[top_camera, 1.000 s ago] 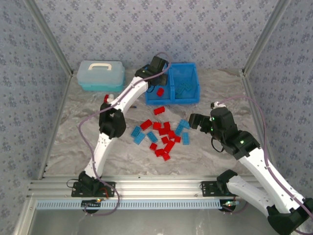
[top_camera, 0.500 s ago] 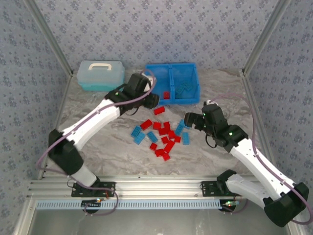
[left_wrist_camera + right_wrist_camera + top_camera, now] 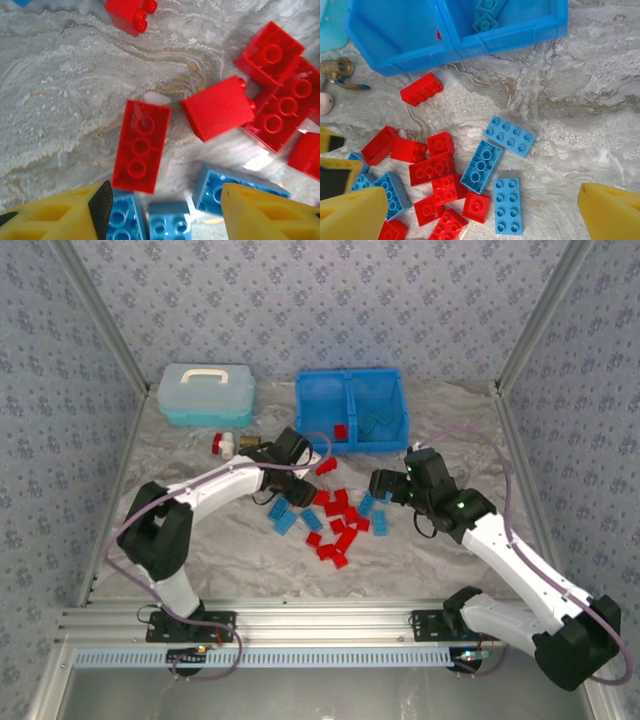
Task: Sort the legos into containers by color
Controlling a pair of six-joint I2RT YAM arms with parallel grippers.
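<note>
i see my left gripper (image 3: 165,210) partly open by a red lego (image 3: 141,146) on the left; my right gripper (image 3: 480,210) is spread wide over blue legos (image 3: 481,166).

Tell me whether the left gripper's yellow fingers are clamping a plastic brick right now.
No, the left gripper stands open above blue bricks, with nothing between its fingers.

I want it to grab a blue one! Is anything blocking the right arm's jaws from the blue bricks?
Nothing visible does. The right jaws stand open above three blue legos, which lie uncovered on the table, with red legos crowded beside them. Bare table leads on to the bin.
</note>
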